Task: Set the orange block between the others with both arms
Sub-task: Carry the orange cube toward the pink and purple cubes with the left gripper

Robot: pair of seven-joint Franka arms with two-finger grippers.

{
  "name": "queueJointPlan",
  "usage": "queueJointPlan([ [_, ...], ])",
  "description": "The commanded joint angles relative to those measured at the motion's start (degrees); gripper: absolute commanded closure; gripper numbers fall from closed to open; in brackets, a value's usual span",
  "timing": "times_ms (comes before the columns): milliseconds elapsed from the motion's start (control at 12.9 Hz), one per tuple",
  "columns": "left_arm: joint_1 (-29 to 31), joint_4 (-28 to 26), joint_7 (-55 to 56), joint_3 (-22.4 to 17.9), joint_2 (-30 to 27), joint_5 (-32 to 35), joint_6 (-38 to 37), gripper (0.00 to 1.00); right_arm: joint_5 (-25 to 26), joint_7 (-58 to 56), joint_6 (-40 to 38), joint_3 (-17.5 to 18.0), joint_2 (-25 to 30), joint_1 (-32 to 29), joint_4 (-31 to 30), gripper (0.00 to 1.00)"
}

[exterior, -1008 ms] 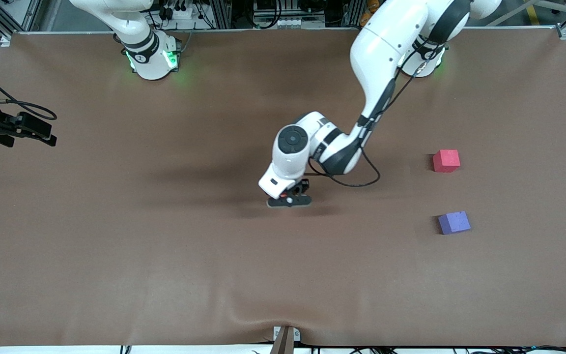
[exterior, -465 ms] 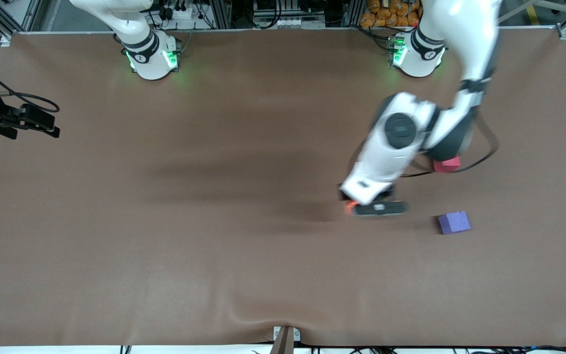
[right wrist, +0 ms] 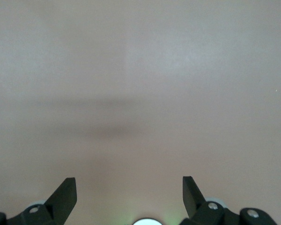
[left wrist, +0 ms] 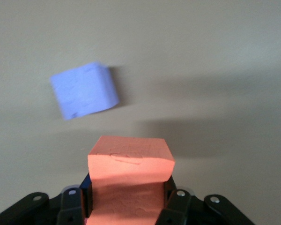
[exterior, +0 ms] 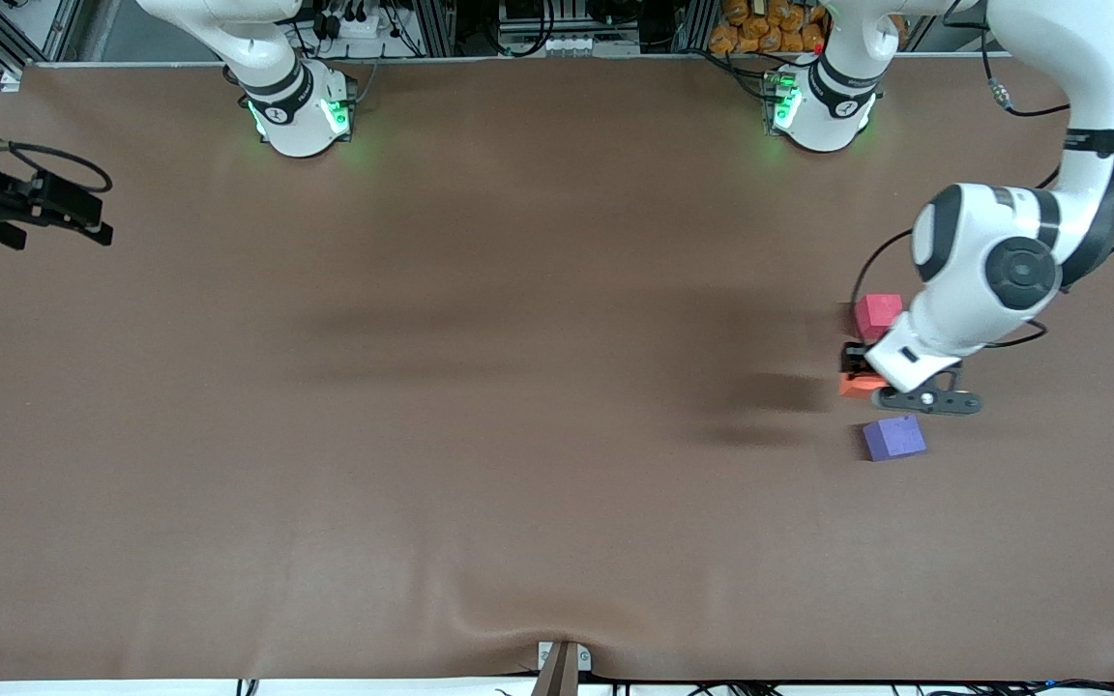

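We see the left end effector [exterior: 857, 382] held above the brown table [exterior: 480, 464], toward the left arm's end, its fingers [left wrist: 174, 206] clamped against two sides of the orange block [exterior: 852, 386]. The block hangs over the gap between the two others: the pinkish-red cube [exterior: 877, 314], which lies farther from the front camera, and the purple-blue cube [exterior: 894, 437], which lies nearer to it. In the left wrist view the orange block [left wrist: 129, 180] fills the space between the black fingers, its upper face lit and its front face in shadow, and the purple-blue cube [left wrist: 84, 90] rests on the table surface apart from it, tilted relative to the held block. A dark shadow falls on the table beside the cubes. We see the right end effector [right wrist: 129, 196] in its own wrist view with the fingers spread wide and nothing between them, over bare table; the right arm waits at its end of the table.
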State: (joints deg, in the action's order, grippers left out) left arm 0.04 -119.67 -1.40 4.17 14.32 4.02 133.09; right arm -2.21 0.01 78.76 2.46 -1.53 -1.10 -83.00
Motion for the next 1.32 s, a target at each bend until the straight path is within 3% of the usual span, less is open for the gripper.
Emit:
queueJointPlan([
  [0,6.4,-6.3,-8.1,1.0,-2.1,1.0,6.2,0.99,-0.6,0.9,-1.3,-0.1,0.0,0.0,-0.1,0.0],
  [310,8.1,-7.9,-9.4,1.1,0.6,-0.2,10.5,0.98,-0.6,1.0,-0.1,-0.1,-1.1,0.3,-0.1,0.0],
  [620,8.0,-7.9,-8.4,1.1,3.9,-6.0,14.7,0.99,-0.6,0.4,-0.2,0.0,-1.0,0.3,-0.1,0.0],
  [1241,7.3,-7.9,-1.8,1.5,6.2,-6.1,17.5,0.99,-0.5,0.6,-0.1,0.0,-1.2,1.0,-0.4,0.0],
])
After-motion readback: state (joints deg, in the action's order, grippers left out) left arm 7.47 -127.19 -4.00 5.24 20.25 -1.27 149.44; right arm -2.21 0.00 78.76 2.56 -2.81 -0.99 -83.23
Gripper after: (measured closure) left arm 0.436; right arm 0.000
